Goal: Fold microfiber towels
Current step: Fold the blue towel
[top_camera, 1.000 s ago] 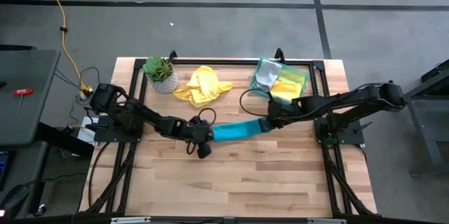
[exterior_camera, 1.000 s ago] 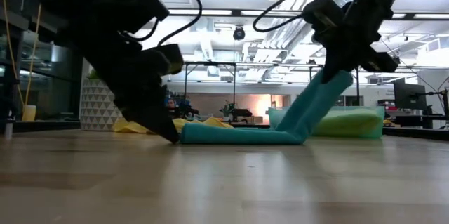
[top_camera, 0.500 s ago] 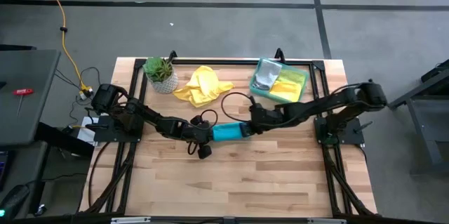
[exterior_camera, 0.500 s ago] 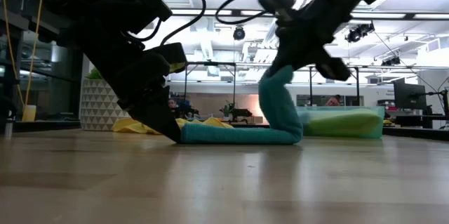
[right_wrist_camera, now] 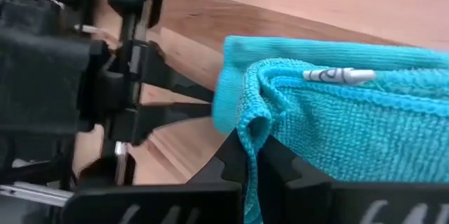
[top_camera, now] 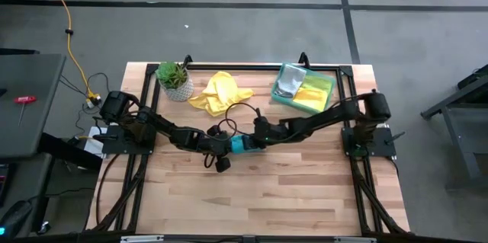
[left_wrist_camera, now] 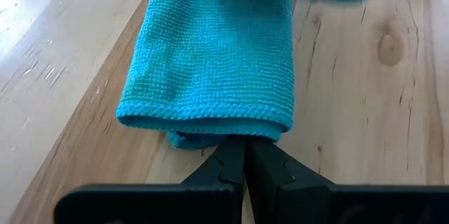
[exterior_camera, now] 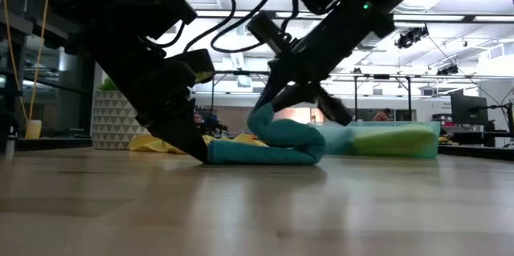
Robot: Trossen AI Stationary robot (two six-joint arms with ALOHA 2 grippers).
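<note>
teal towel (top_camera: 242, 144): we've got it mid-table, already a narrow strip, now being doubled over end to end. One end lies flat on the wood, the other is curled over on top.
left gripper (left_wrist_camera: 245, 159): fingers together, pinching the near end down against the table (top_camera: 267, 197). We read that as an anchor so the strip doesn't slide while the other end comes over.
right gripper (right_wrist_camera: 251, 155): clamped on the free end, held just above the lower layer and close to the left gripper.
other towels: yellow towel (top_camera: 219, 93) lies loose by the plant (top_camera: 173, 77); more sit in the tray (top_camera: 304, 88), out of the way.
writing: we can see a small tag (right_wrist_camera: 335, 75) on the teal towel, markings unreadable. No brands visible.
</note>
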